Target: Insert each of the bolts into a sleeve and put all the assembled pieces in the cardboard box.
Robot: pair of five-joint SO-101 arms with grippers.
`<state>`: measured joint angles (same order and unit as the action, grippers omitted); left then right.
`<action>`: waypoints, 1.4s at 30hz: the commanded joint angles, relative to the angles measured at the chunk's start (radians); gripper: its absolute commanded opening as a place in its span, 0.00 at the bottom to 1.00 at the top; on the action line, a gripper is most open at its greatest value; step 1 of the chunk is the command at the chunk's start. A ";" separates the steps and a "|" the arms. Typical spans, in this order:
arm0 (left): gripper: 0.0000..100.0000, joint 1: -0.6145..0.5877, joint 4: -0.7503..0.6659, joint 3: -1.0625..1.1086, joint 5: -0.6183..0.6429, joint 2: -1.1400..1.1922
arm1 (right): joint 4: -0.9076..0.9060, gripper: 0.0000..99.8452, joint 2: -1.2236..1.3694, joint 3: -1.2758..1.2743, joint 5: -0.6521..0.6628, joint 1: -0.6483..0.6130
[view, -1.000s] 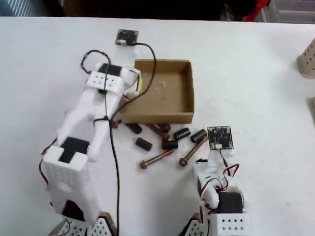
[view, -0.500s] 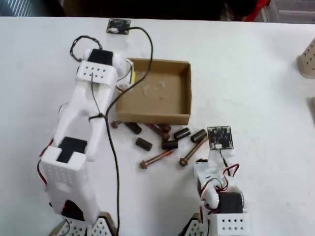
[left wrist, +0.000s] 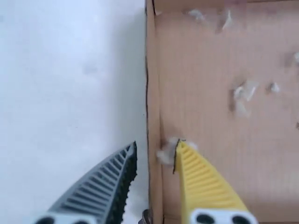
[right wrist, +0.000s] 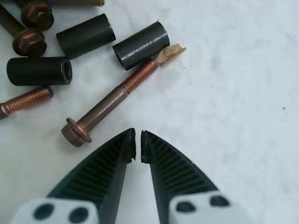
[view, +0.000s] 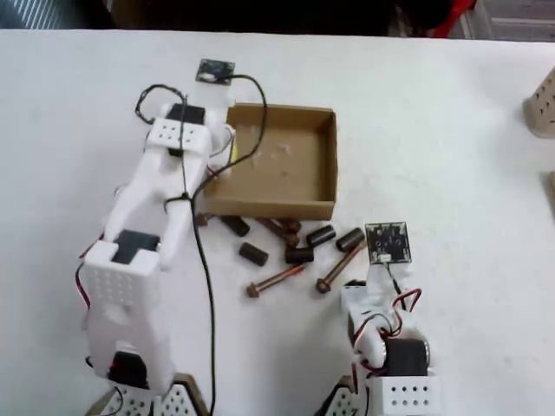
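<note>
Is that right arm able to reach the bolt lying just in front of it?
Probably yes. The bolt lies just ahead of the right gripper with bare table between; the jaws are shut and would have to open first.

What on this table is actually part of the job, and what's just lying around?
Part of the job: the copper bolts, the black sleeves, the cardboard box.
Just lying about: a brown paper scrap beside one sleeve, white fluff in the box, a beige perforated block at the table's edge.
</note>
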<state>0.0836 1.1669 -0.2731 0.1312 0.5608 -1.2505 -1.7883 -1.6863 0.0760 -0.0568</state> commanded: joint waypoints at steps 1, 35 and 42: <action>0.11 -0.007 -0.021 -0.009 -0.012 0.002 | 0.012 0.02 -0.010 -0.003 0.009 0.007; 0.02 -0.035 -0.580 0.423 -0.130 -0.216 | 0.010 0.02 -0.010 -0.003 0.009 0.007; 0.02 0.010 -0.578 0.468 -0.224 -0.217 | 0.010 0.02 -0.010 -0.003 0.009 0.007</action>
<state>0.0376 0.6022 0.1887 -0.0391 0.4135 -1.2505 -1.7883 -1.6863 0.0760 -0.0568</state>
